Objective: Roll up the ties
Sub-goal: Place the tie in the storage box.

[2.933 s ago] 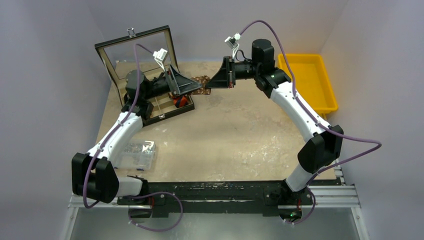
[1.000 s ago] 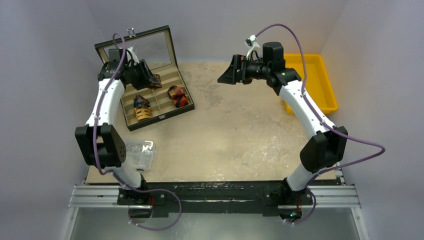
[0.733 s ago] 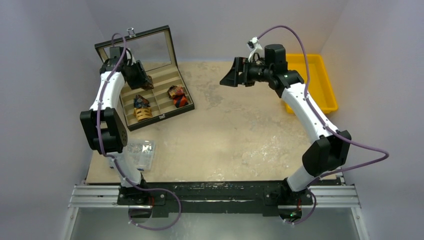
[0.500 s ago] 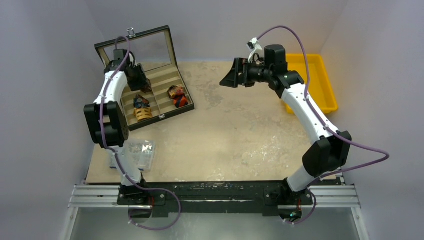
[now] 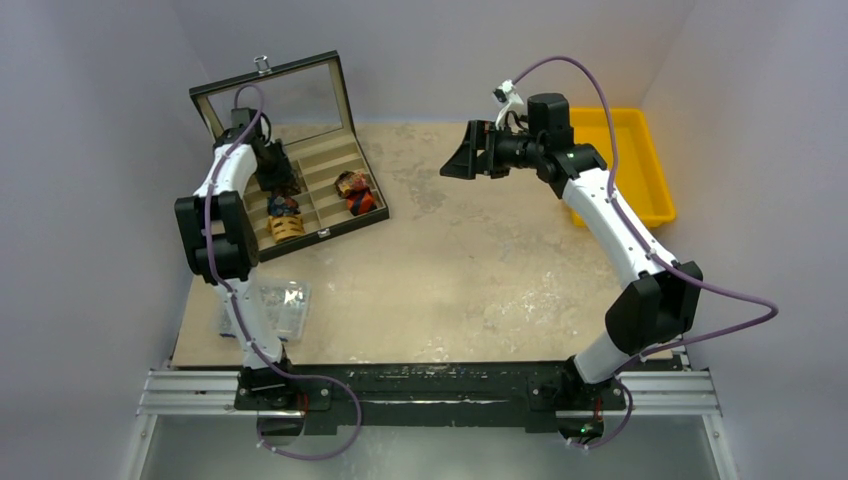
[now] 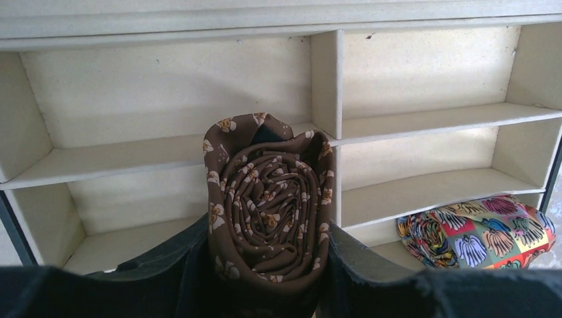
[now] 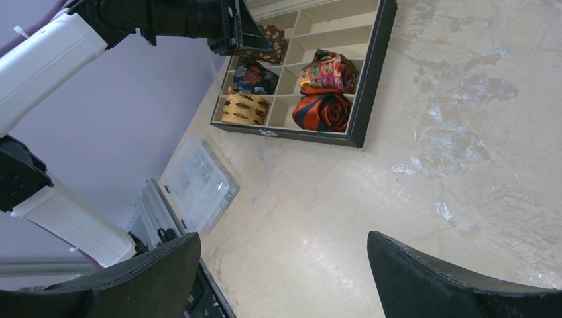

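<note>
Right now my left claw (image 6: 266, 268) pinches the rolled brown tie (image 6: 268, 199) by its flanks. The spiral face is turned toward my wrist, so the coil's axis runs along my line of approach. It sits straight ahead of the fingers, over the case (image 5: 322, 234), with its right shoulder just beside the centre divider (image 6: 327, 79). In my wrist view, the bare cell (image 6: 132, 199) left of that wall looks like the target. I judge I must shade left so the coil clears the edge before release. Whether it already touches the floor I cannot tell. A multicoloured tie (image 6: 480, 232) fills a cell lower right. My right claw (image 7: 281, 265) is spread wide and holds nothing, well apart above the bench (image 7: 397, 165).
</note>
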Robot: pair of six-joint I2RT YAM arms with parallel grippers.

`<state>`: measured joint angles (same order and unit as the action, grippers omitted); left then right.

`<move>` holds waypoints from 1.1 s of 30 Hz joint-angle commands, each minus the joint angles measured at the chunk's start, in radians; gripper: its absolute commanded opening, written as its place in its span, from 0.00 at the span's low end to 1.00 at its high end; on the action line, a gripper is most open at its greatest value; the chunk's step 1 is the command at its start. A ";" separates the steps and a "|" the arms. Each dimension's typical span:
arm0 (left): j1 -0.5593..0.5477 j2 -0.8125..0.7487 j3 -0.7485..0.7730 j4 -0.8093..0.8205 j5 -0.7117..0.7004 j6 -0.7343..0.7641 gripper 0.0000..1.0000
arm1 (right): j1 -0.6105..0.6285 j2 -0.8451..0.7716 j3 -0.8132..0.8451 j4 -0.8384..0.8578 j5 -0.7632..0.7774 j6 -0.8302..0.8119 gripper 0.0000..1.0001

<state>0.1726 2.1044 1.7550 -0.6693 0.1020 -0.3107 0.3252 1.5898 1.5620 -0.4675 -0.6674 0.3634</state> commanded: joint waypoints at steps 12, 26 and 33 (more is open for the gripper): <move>0.026 0.037 0.027 -0.142 -0.155 -0.047 0.00 | 0.003 -0.029 0.003 -0.014 0.002 -0.018 0.98; 0.036 0.073 0.061 -0.211 -0.252 -0.058 0.09 | 0.003 -0.012 0.015 -0.020 0.018 -0.011 0.98; 0.036 0.105 0.134 -0.272 -0.255 -0.026 0.17 | 0.003 -0.004 0.025 -0.025 0.020 -0.004 0.98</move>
<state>0.1856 2.1880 1.8378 -0.8322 -0.0994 -0.3553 0.3252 1.5902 1.5623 -0.4950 -0.6632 0.3618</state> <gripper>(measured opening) 0.418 0.983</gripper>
